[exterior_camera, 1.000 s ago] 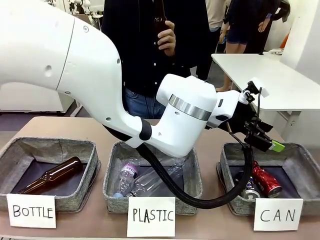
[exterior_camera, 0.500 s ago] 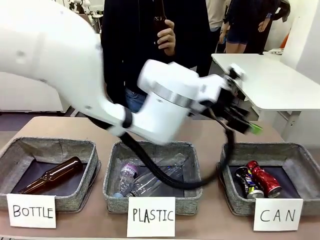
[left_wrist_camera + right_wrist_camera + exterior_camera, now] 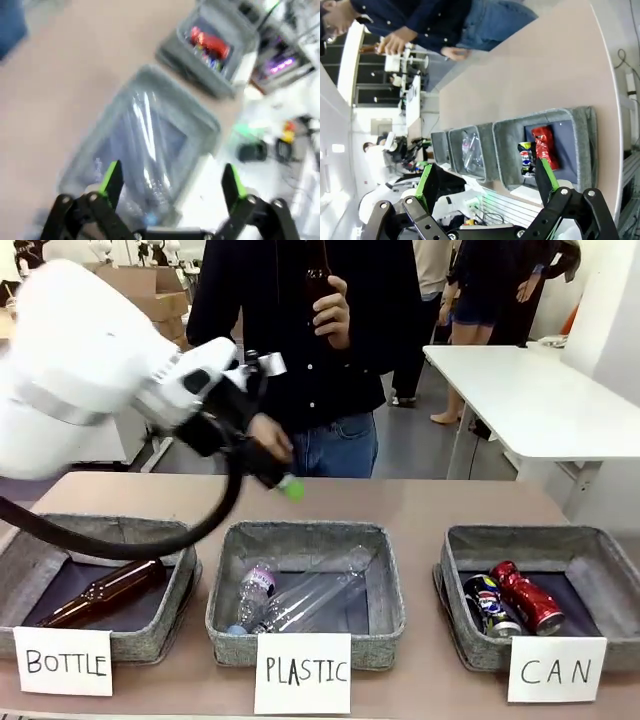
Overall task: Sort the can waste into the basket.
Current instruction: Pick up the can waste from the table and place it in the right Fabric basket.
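**Both cans already in the CAN basket, grippers empty**

Right now we see three grey fabric baskets in a row along the near edge of a tan table [image 3: 430, 505], each fronted by a hand-lettered white card. On the robot's right sits the basket [image 3: 600, 545] marked CAN, and inside it lie both pieces of can waste, side by side and touching: a red can [image 3: 530, 602] and a dark blue and silver can [image 3: 487, 603]. The middle basket [image 3: 385, 570], marked PLASTIC, holds clear plastic bottles [image 3: 300, 600]. The left one, marked BOTTLE, holds a brown glass bottle [image 3: 100, 592].

Our left gripper [image 3: 275, 475] hangs in the air above the far edge of the table, roughly in line with the PLASTIC basket. Its wrist camera, blurred, shows its jaws spread wide with nothing between them. Our right gripper [image 3: 485, 182] is likewise spread and empty, looking down on the row of baskets from high above.

Across the table a person holds a brown bottle [image 3: 318, 280] up at chest height in one hand [image 3: 333, 315].

We judge the can sorting finished, since we see no can outside the basket. To do the present step well, we would keep both grippers released and high, clear of the basket rims, and not reach for the person's bottle: it is glass, not can waste.
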You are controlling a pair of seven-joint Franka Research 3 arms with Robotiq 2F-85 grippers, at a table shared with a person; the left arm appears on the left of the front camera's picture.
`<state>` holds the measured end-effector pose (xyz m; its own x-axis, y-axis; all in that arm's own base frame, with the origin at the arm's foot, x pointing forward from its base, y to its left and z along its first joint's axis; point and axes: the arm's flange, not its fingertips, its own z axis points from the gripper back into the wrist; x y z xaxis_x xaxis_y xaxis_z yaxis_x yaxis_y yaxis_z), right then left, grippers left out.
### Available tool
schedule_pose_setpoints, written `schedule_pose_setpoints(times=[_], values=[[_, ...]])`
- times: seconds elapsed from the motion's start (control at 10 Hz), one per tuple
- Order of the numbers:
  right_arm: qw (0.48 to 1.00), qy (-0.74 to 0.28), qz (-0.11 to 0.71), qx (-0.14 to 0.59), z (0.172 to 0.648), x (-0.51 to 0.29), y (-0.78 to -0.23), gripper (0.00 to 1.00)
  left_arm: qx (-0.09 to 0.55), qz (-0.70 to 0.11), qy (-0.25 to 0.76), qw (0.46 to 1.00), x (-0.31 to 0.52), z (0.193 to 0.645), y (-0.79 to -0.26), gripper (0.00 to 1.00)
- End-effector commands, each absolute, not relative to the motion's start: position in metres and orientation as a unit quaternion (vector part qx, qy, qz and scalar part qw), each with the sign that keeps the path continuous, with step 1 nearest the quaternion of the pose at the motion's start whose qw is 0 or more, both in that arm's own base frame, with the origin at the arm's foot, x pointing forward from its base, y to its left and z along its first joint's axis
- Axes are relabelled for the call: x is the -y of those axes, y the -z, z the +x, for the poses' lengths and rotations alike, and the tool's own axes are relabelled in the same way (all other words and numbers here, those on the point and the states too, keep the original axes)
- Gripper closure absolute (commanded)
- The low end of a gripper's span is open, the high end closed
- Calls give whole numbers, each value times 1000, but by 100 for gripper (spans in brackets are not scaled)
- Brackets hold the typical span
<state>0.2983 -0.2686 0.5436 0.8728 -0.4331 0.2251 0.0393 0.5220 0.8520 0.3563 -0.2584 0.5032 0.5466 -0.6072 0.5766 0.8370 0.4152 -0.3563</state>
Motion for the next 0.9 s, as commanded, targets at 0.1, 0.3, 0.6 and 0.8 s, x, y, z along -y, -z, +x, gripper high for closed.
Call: schedule_pose_setpoints(times=[0.1, 0.3, 0.6, 0.8], values=[[889, 102, 418, 159, 325, 207, -554, 0, 158, -422, 343, 824, 188, 357, -571, 0], [893, 67, 426, 129, 348, 151, -551, 0, 177, -478, 252, 823, 125, 368, -562, 0], [863, 26, 494, 103, 371, 69, -551, 0, 236, -555, 170, 779, 56, 354, -541, 0], [827, 15, 559, 51, 380, 22, -543, 0, 297, -604, 103, 733, 5, 344, -532, 0]])
